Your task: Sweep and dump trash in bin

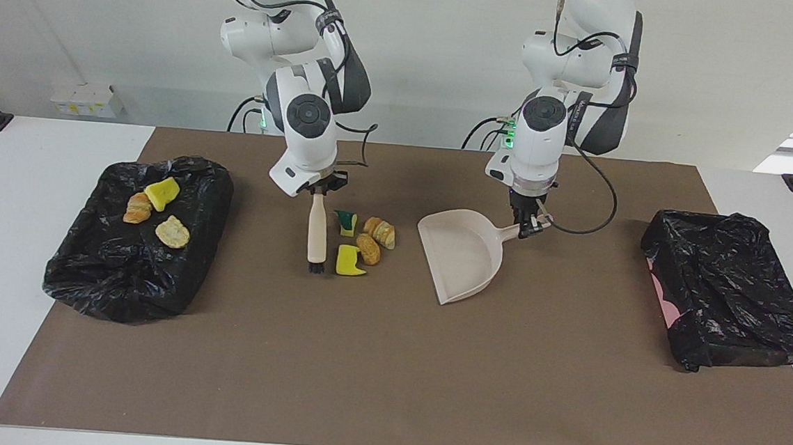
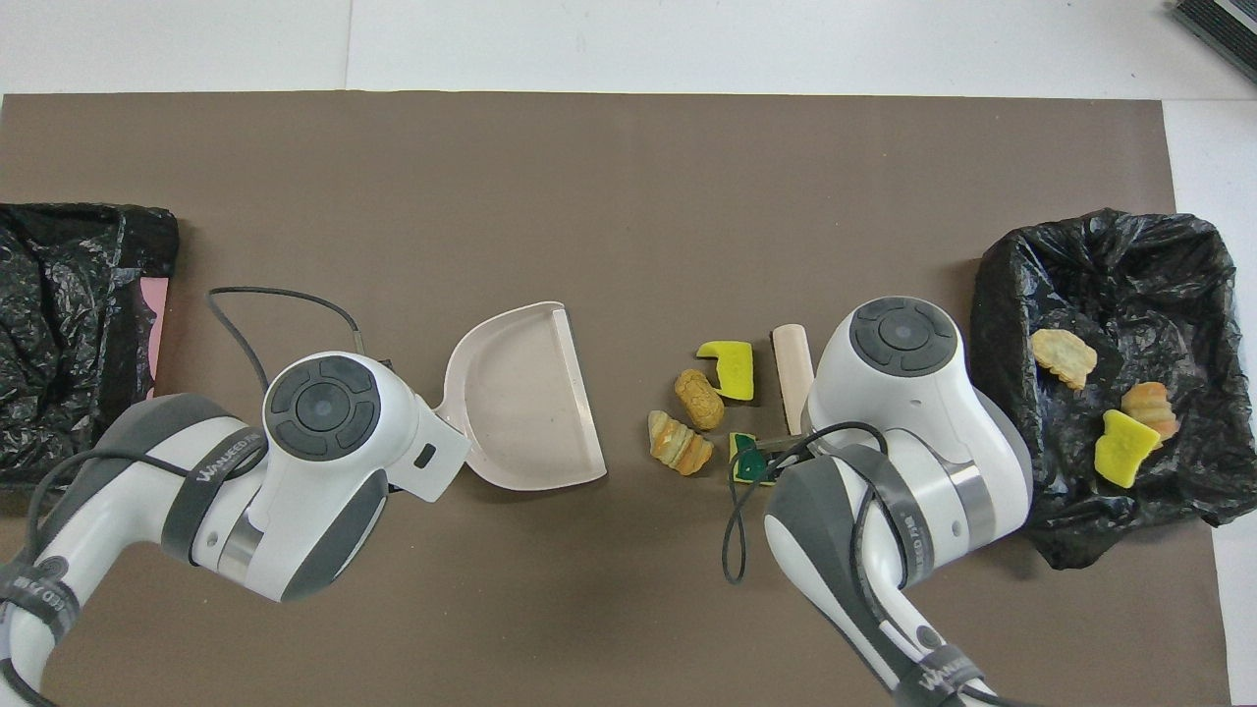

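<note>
Right gripper [image 1: 320,189], clamped on the top of the brush [image 1: 318,231], hangs over the mat [image 1: 386,375]; the wooden handle runs along a 12-to-6 line in the facing view, bristles down at the mat. From the bristles, four loose trash scraps [image 1: 366,241] lie at about 2 to 3 o'clock: two yellow sponge bits, one green-backed, and two bread lumps. Farther along the same 3 o'clock line sits the dustpan [image 1: 460,255], its open mouth turned to about 8 o'clock, clear of the scraps. Left gripper [image 1: 527,226] is closed on the dustpan's handle. The sweep therefore likely runs toward 3 o'clock, and the brush arm is the nearer one. Three more scraps already rest in the bin [image 1: 78,277] at 9 o'clock; a second bin [image 1: 733,302] stands at 3 o'clock.
</note>
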`<state>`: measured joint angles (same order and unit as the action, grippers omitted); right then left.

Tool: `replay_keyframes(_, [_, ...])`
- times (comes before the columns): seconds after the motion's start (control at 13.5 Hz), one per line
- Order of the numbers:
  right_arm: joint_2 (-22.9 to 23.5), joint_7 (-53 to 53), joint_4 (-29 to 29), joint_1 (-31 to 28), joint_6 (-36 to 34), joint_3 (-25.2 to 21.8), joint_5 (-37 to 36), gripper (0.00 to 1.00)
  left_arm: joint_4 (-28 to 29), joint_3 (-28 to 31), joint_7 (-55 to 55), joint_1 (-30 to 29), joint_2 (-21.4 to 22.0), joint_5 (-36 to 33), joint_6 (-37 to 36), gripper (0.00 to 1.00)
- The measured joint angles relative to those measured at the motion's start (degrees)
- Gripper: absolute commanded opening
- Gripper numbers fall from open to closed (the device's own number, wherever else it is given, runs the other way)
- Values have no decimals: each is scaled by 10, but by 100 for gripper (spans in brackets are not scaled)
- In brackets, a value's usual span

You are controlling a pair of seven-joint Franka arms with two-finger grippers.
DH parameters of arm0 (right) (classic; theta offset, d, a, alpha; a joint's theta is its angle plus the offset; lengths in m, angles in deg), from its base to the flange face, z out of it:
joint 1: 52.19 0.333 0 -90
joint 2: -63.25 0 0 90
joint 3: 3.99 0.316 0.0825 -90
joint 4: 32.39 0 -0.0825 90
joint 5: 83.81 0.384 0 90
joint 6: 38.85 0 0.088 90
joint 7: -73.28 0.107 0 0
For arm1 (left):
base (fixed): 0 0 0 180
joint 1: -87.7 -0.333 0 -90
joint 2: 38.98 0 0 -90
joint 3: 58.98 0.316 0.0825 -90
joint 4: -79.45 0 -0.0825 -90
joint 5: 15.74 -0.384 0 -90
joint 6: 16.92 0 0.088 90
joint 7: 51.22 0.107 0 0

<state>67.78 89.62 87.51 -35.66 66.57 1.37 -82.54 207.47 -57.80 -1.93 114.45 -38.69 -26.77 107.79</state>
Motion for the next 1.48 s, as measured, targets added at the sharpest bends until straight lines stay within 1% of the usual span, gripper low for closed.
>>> replay_keyframes(0.22, [9,0,7,11,21,1,0,0,8,-2,2,8,-8,-6,23,0])
replay_keyframes(0.52, [35,2,8,49,58,2,3,0,8,-2,3,10,-10,-9,26,0])
replay_keyframes(0.74, [48,35,-4,100,75,2,44,0,8,-2,4,10,-10,-9,26,0])
replay_keyframes(0.96, [80,83,-55,157,78,3,97,0,8,-2,4,10,-10,-9,26,0])
replay_keyframes(1.18, [126,130,-131,201,83,3,134,0,8,-2,4,11,-10,-9,27,0])
replay_keyframes(1.33, [159,144,-182,212,83,3,144,0,9,-1,4,11,-10,-9,27,0])
replay_keyframes(1.48, [170,144,-203,210,76,1,144,0,9,-1,4,11,-10,-9,27,0])
